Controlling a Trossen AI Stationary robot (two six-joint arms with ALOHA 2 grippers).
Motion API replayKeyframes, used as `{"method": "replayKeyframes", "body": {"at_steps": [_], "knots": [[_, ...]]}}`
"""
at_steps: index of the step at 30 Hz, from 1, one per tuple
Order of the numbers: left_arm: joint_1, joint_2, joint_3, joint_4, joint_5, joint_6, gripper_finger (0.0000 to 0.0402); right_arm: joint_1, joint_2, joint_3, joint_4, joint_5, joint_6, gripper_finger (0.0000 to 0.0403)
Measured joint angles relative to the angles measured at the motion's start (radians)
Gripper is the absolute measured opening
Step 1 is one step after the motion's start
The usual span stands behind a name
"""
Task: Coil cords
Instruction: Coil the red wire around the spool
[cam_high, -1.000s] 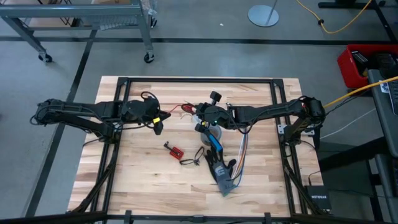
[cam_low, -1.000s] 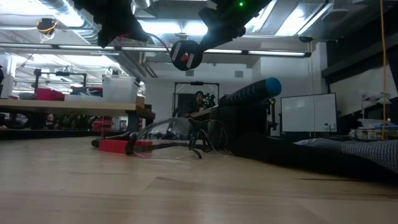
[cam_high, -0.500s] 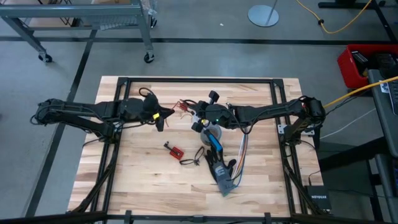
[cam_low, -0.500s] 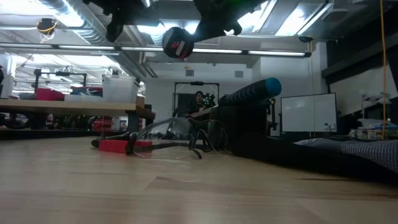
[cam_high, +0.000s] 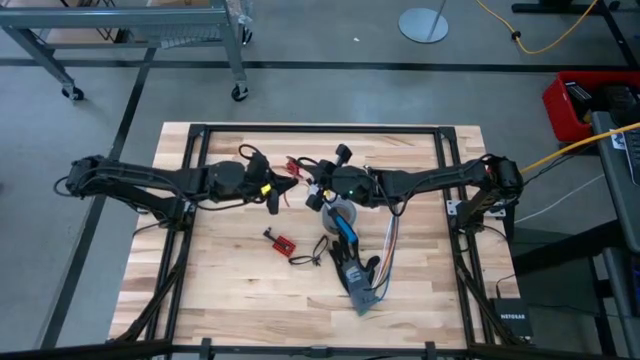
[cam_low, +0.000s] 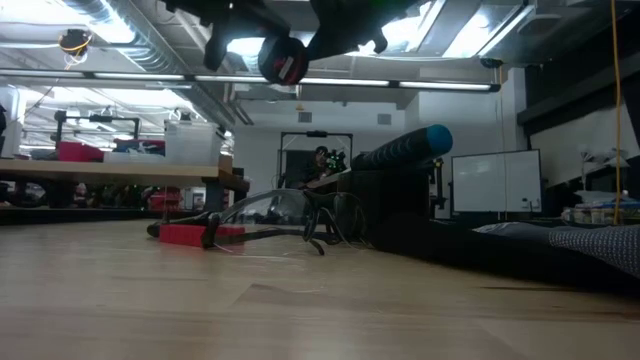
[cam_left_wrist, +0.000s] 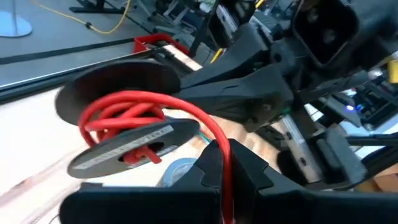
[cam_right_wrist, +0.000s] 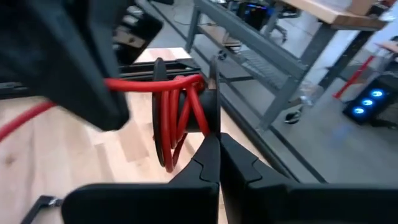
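A small black spool (cam_left_wrist: 118, 93) with red cord (cam_left_wrist: 127, 115) wound on it hangs in the air over the middle of the table, between my two grippers; it also shows in the low view (cam_low: 283, 60) and the high view (cam_high: 296, 166). My right gripper (cam_right_wrist: 219, 146) is shut on the spool. My left gripper (cam_left_wrist: 222, 163), just left of the spool in the high view (cam_high: 272, 192), is shut on a loose strand of the red cord. My left gripper pinches one strand of the red cord (cam_left_wrist: 219, 140) between its two fingers, a short way off the spool. The strand arcs from the winding to the fingers, clear of the table. My right gripper pinches the rim of one black flange (cam_right_wrist: 213, 121) of the spool between its two fingertips. The spool is lifted clear, its axle about level, the red winding (cam_right_wrist: 180, 106) beyond the fingers.
Under the right arm lie a grey tape roll (cam_high: 343, 212), a blue-handled tool (cam_high: 345, 231), multicoloured ribbon wires (cam_high: 388, 242) and a grey object (cam_high: 358, 292). A small red board (cam_high: 281, 241) with a short black wire (cam_high: 305, 259) lies near the table's middle.
My left gripper has moved toward the table's right edge, closing in on the spool. My right gripper has raised the spool a little and carried it slightly toward the left.
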Motion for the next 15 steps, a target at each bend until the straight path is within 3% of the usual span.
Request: {"method": "replayKeyframes", "body": {"at_steps": [15], "knots": [[-0.01, 0.008, 0.0, 0.079, -0.022, 0.011, 0.0001, -0.009, 0.002, -0.001, 0.211, 0.016, -0.001, 0.0]]}}
